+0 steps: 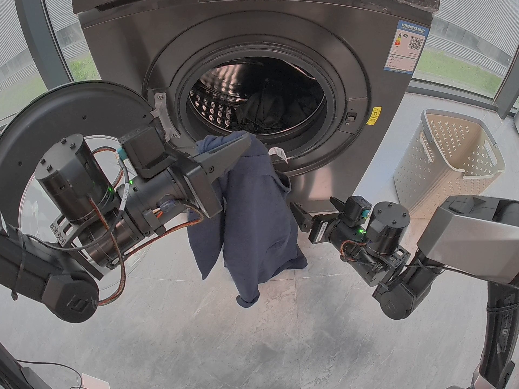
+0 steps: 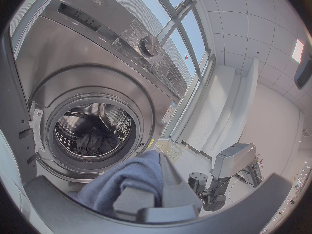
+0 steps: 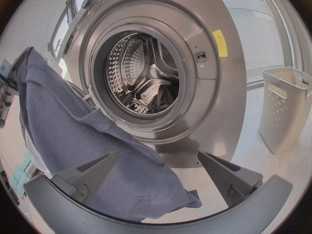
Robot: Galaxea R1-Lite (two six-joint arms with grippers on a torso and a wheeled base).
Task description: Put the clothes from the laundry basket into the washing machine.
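Note:
A dark blue garment hangs in front of the washing machine, its top pinched in my left gripper, which is shut on it just below the open drum mouth. In the left wrist view the blue garment bunches between the fingers. Dark clothes lie inside the drum. My right gripper is open, low and right of the hanging cloth; its fingers stand wide apart, the blue garment draping behind one of them.
The machine's round door is swung open at the left behind my left arm. A beige laundry basket stands on the tiled floor to the right of the machine. Windows line the wall behind.

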